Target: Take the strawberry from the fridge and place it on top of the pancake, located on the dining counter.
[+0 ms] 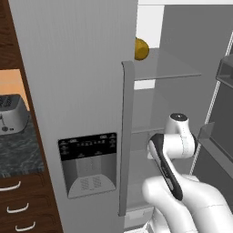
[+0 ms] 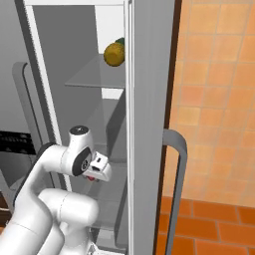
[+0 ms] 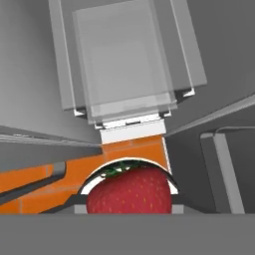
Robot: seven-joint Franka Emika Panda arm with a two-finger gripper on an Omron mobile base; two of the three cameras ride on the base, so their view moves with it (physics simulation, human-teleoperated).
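Red strawberry [image 3: 129,191] sits tight at the bottom of my hand view, gripper [image 2: 92,178] partly closed around it, so I call it held. In the right base view a red speck shows just under the hand, consistent. Next I'd back the hand straight away from the fridge [image 1: 77,91], keep the squeeze steady, no wrist roll, and clear the door edge and glass shelves [image 3: 129,64] before the base turns toward the dining counter. Arm pose: elbow folded, forearm reaching toward the fridge, hand out in front of the shelves. Farther up, a yellow-brown fruit [image 2: 114,54] rests on the upper shelf, well apart.
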